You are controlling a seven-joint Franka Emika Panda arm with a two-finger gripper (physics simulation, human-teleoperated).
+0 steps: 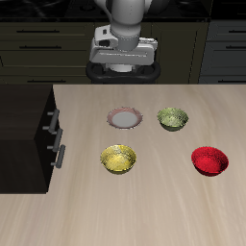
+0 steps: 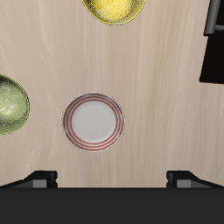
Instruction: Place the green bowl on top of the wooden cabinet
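The two dark fingertips of the gripper sit closest to the wrist camera, spread wide apart with only bare table between them; they hold nothing. Straight out from the gap between the fingers lies a white plate with a red-striped rim, resting flat on the light wooden table, well clear of both tips. Off to one side of the fingers, partly cut by the frame edge, is the green bowl, upright and untouched, apart from the plate. Farther out beyond the plate, a yellow speckled bowl shows only in part. On the side opposite the green bowl, the wooden cabinet appears as a dark block at the table's edge.

From the exterior view the gripper hangs high above the back of the table, with the plate below it. The green bowl sits beside the plate, the yellow bowl and a red bowl nearer the front edge. The cabinet has silver handles facing the bowls
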